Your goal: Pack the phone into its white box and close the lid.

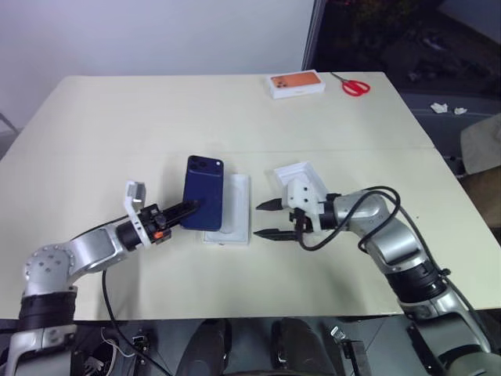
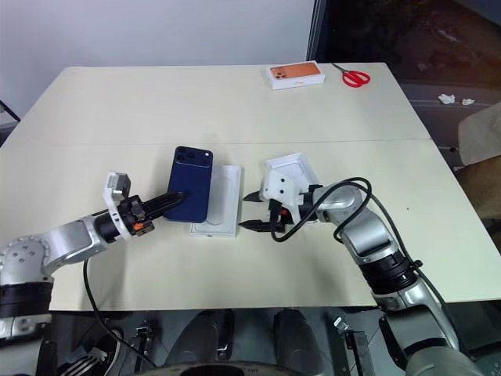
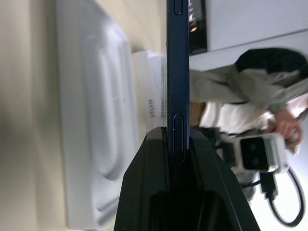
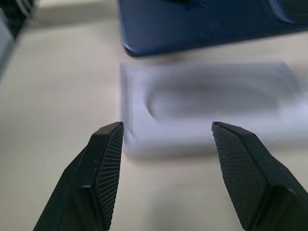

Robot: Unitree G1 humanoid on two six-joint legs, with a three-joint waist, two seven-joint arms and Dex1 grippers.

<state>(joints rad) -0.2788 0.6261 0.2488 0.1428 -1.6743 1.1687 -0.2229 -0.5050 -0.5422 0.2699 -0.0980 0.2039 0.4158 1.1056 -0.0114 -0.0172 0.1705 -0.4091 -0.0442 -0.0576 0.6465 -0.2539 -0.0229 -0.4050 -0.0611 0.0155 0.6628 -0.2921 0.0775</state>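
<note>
The dark blue phone (image 1: 203, 188) hangs tilted, back facing up, over the left edge of the white box (image 1: 235, 205), which lies open on the table. My left gripper (image 1: 190, 208) is shut on the phone's near end; in the left wrist view the phone (image 3: 178, 72) stands edge-on between the fingers (image 3: 144, 192). My right gripper (image 1: 258, 219) is open just right of the box, with nothing between its fingertips (image 4: 108, 159). The lid (image 1: 296, 171) lies plain inside up behind my right wrist, partly hidden by it.
An orange-printed white box (image 1: 297, 84) and red scissors (image 1: 355, 86) lie at the table's far right. A person in light clothing (image 3: 250, 91) is beyond the table's right edge. The table's near edge runs just below both arms.
</note>
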